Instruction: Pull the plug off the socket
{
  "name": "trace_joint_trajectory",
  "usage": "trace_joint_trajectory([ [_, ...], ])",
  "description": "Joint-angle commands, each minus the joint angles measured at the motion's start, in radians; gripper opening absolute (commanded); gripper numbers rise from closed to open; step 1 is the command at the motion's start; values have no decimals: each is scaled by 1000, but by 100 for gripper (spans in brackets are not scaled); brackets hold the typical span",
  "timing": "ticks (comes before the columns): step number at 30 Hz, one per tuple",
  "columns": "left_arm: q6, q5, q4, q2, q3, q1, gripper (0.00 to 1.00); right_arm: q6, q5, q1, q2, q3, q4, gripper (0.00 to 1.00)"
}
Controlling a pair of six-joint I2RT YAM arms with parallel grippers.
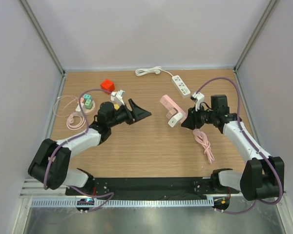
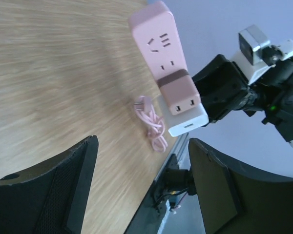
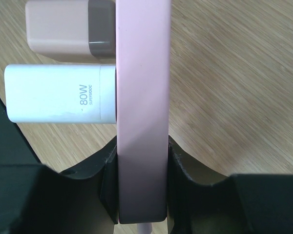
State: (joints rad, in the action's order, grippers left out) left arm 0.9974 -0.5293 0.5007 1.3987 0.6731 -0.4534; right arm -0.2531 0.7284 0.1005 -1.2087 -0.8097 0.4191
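Right wrist: right end effector [image 3: 141,185] clamps pink socket strip [image 3: 141,73].
Plugs in strip: two, white charger [image 3: 58,95] and pink adapter [image 3: 63,28], just beyond its fingers.
Left end effector [image 2: 141,185]: spread, empty.

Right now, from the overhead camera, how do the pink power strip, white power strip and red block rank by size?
1. pink power strip: clearly largest.
2. white power strip: in between.
3. red block: clearly smallest.
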Motion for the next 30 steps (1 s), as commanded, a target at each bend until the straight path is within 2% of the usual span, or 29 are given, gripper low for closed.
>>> trace_joint_trajectory([
  [1, 163, 107, 241, -50, -70, -71, 80, -15, 52, -4, 34, -39, -83, 1],
  [11, 308, 467, 315, 29, -72, -323, 86, 9, -4, 10, 84, 10, -164, 1],
  [17, 337, 627, 320, 144, 26, -389, 91, 12, -17, 15, 86, 10, -166, 1],
  [26, 333, 716, 315, 253, 137, -410, 87, 14, -21, 16, 89, 7, -163, 1],
  [30, 351, 704, 277, 293, 187, -412, 79, 20, -32, 16, 94, 6, -164, 1],
])
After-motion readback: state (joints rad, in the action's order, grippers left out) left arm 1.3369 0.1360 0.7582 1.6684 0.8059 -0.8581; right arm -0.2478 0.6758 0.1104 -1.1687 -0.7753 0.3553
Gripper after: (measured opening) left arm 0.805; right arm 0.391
